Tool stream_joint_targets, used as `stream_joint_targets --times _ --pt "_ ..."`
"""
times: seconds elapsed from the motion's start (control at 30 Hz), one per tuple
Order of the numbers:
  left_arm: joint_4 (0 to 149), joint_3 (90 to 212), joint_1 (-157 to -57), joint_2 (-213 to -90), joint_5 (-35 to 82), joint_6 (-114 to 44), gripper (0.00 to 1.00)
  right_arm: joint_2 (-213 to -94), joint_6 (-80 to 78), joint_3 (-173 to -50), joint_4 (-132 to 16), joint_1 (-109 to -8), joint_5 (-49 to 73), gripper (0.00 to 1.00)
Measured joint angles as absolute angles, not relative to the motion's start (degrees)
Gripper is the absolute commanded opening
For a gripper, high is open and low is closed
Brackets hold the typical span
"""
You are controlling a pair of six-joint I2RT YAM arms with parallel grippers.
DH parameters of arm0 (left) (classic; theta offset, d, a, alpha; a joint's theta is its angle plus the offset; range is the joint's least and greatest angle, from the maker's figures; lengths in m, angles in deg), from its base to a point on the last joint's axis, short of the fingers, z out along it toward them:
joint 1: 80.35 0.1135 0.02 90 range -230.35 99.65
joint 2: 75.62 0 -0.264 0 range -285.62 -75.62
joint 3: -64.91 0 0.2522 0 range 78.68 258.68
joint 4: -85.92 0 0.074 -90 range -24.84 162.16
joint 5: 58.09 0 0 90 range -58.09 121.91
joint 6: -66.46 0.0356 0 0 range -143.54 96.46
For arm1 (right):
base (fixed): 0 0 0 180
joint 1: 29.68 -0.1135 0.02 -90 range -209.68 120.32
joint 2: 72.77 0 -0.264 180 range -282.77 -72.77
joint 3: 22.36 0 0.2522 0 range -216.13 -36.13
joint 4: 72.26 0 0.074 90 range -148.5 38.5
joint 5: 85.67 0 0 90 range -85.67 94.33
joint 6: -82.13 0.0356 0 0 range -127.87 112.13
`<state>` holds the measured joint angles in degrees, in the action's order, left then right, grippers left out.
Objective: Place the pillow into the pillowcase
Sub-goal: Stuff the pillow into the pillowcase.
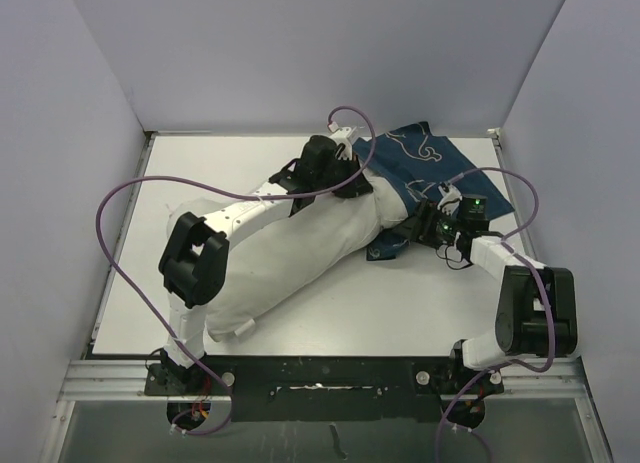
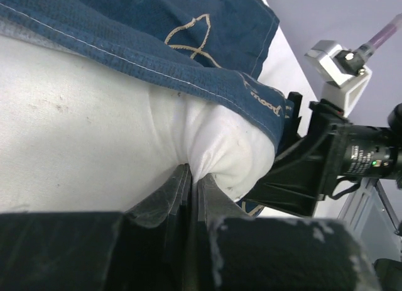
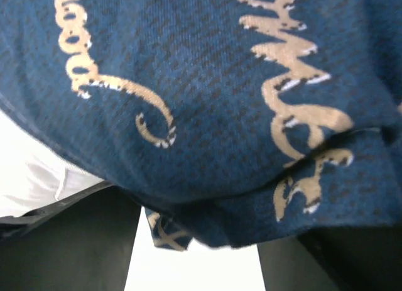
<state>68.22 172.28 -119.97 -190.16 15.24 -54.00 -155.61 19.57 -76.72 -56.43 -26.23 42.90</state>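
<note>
First, the pillow (image 1: 285,268) lies slantwise on the bench (image 1: 400,303). Its near end points toward the left arm's base and its far end is tucked inside the mouth of the pillowcase (image 1: 425,158). Further on, the right end effector (image 1: 425,228) sits at the pillowcase's near-right hem, its fingers wide apart with blue cloth sagging across the gap between them. Beyond it, the left end effector (image 2: 192,178) is pinched fully together on a pucker of the pillow's white cloth, just under the blue hem. The rest of the pillowcase lies flat toward the bench's far right corner.
</note>
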Motion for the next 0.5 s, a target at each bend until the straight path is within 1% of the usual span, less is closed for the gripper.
stream_joint_targets --times 0.03,0.1,0.13,0.27,0.37,0.5 --pt "68.76 172.32 -119.93 -190.19 15.09 -54.35 0.0 -156.29 20.16 -76.64 -57.52 -26.63 42.77 0.43" --pt "69.61 172.32 -119.88 -190.19 14.83 -54.94 0.0 -157.08 21.21 -76.59 -59.99 -27.37 42.48 0.11" --pt "70.03 172.32 -119.86 -190.19 14.65 -55.33 0.0 -157.21 21.82 -76.59 -61.13 -27.61 42.4 0.01" --pt "72.43 172.15 -119.62 -190.19 14.3 -56.64 0.0 -157.71 22.37 -77.55 -63.05 -28.07 44.19 0.0" --pt "73.35 172.15 -119.31 -190.23 14.78 -57.14 0.0 -157.45 20.79 -80.35 -61.5 -28.62 49.24 0.0" --pt "74.16 173.7 -118.66 -191.24 16.81 -57.69 0.0 -154.35 16.9 -83.35 -58.22 -31.89 55.53 0.0"
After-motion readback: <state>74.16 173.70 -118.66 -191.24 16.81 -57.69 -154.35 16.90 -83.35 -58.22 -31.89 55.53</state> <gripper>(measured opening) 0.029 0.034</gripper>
